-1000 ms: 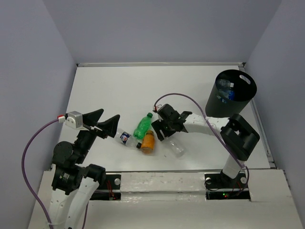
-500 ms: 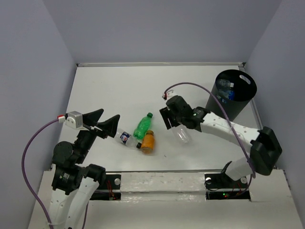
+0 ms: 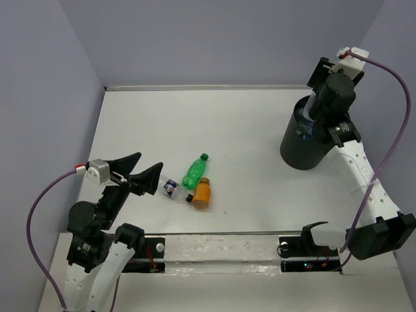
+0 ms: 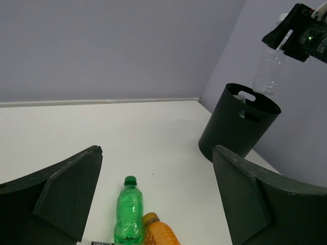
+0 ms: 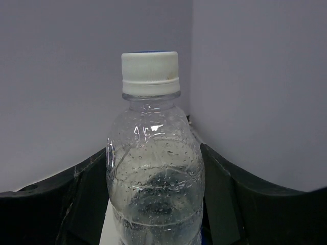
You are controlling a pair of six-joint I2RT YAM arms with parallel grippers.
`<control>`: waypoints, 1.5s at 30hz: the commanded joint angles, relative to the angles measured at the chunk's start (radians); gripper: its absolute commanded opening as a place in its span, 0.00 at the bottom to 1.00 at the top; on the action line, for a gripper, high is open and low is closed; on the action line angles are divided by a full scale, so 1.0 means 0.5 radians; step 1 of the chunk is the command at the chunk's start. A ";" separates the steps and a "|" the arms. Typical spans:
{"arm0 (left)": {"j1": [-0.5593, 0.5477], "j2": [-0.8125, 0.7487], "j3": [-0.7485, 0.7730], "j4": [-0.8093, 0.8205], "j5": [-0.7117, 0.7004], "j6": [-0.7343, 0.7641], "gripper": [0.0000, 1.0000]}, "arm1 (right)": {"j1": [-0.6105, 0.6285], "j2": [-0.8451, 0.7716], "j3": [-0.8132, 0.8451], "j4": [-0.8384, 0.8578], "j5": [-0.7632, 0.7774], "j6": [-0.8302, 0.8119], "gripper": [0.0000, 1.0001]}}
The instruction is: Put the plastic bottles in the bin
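Note:
My right gripper [image 3: 318, 101] hangs over the mouth of the black bin [image 3: 301, 153] at the back right, shut on a clear plastic bottle [image 5: 153, 168] with a white cap. In the left wrist view that clear bottle [image 4: 267, 69] hangs just above the bin's rim [image 4: 255, 99]. Blue-labelled bottles [image 3: 305, 127] lie inside the bin. On the table lie a green bottle [image 3: 194, 171], a squat orange bottle [image 3: 202, 193] and a small bottle with a red-white-blue label [image 3: 171, 188]. Just left of them, my left gripper [image 3: 140, 174] stands open and holds nothing.
The white table [image 3: 195, 123] ends in a low back edge against the grey walls. The bin stands close to the table's right edge. The three loose bottles lie together near the front, touching one another.
My right arm has lifted the clear bottle from the middle of the table and swung it right and back, over the bin. The left arm has barely shifted.

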State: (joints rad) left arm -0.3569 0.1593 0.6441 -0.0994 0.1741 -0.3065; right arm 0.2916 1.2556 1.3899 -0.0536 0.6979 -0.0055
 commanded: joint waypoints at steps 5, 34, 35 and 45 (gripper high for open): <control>-0.117 -0.110 0.056 0.030 -0.045 0.042 0.99 | -0.368 0.017 -0.171 0.702 0.147 -0.314 0.52; -0.185 -0.098 0.071 -0.019 -0.155 0.039 0.99 | -0.271 -0.265 -0.549 0.433 -0.803 0.327 0.88; -0.182 -0.095 0.071 -0.019 -0.167 0.039 0.99 | -0.185 -0.290 -0.574 0.405 -0.843 0.373 0.85; -0.161 -0.018 0.105 -0.166 -0.743 -0.056 0.99 | 0.996 0.271 -0.443 -0.254 -1.374 0.480 0.86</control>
State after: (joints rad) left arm -0.4465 0.1154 0.6506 -0.1692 -0.0280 -0.3111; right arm 0.6624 1.2247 1.0790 0.0883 0.1432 0.1772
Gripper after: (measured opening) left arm 0.989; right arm 0.834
